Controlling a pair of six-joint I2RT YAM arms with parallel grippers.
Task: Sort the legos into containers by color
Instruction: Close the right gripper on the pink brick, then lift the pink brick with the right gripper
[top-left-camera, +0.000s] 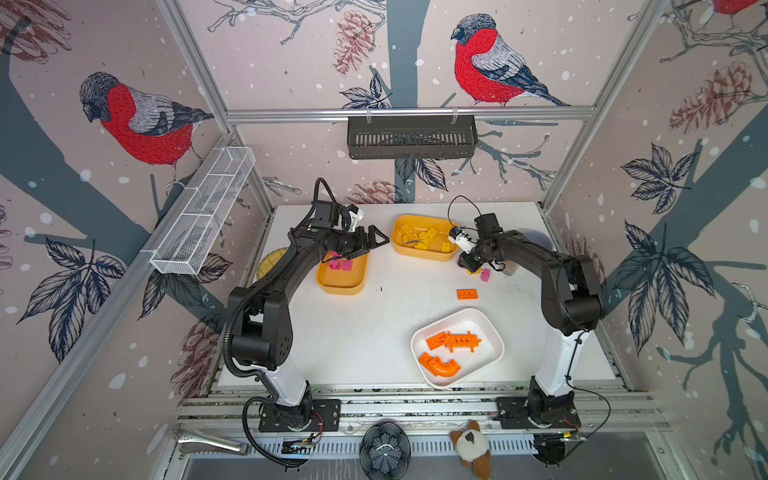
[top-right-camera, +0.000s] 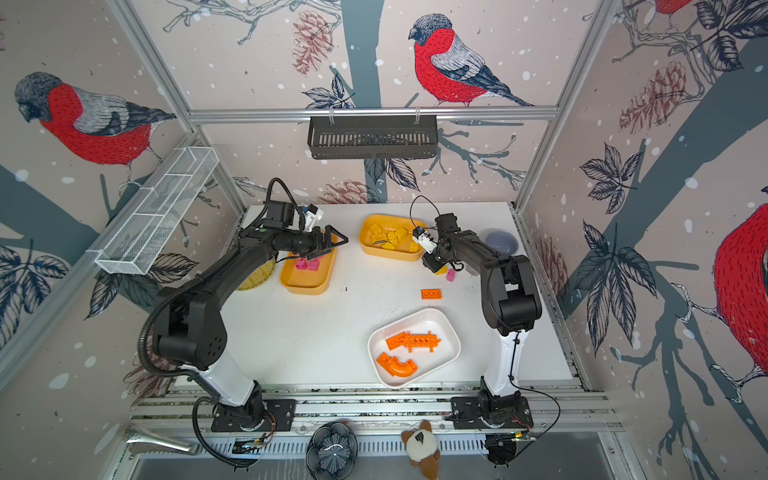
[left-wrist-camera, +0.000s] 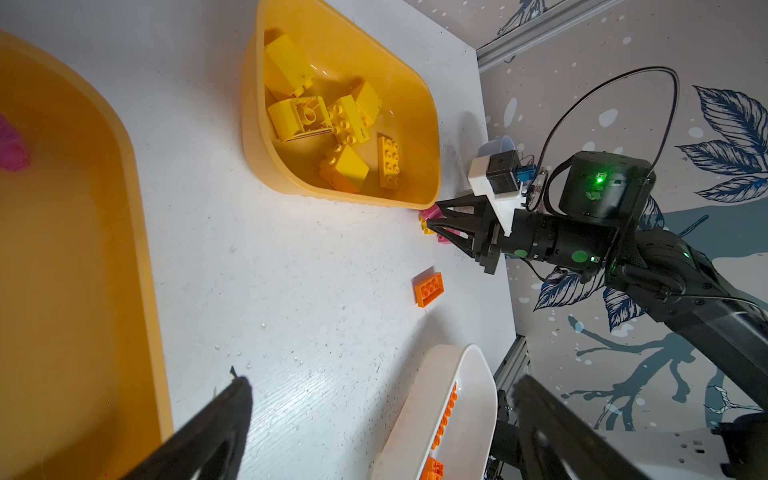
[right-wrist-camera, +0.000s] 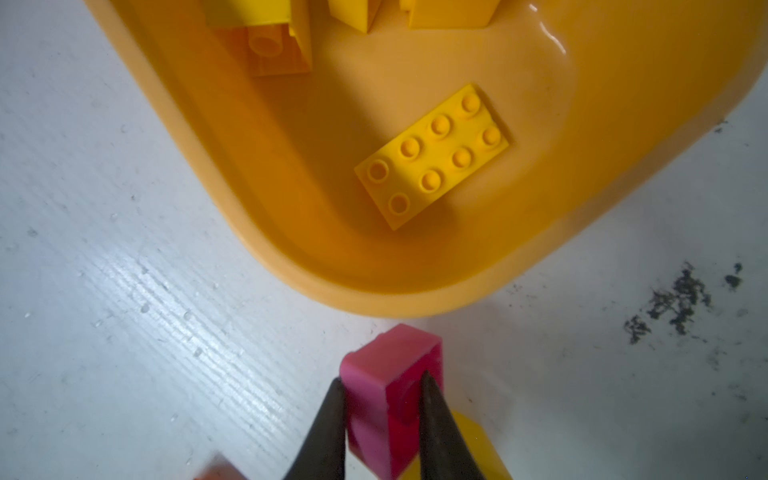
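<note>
My right gripper (right-wrist-camera: 382, 380) is shut on a pink lego cube (right-wrist-camera: 386, 365), low over the table beside the corner of the yellow tub (top-left-camera: 424, 254) that holds several yellow blocks (left-wrist-camera: 345, 124). A yellow block (right-wrist-camera: 478, 440) lies right under the cube, and another pink lego (top-left-camera: 485, 275) sits close by. An orange studded plate (top-left-camera: 466, 294) lies loose on the table. My left gripper (top-left-camera: 380, 237) hangs open and empty above the far end of the second yellow tub (top-left-camera: 340, 286), which holds pink cubes (top-left-camera: 340, 264). The white tub (top-left-camera: 490, 332) holds orange pieces (top-left-camera: 453, 341).
A grey-blue bowl (top-right-camera: 500, 241) stands at the back right behind my right arm. A round woven yellow plate (top-right-camera: 253, 278) lies under my left arm. A dark smudge (right-wrist-camera: 673, 303) marks the table near the yellow tub.
</note>
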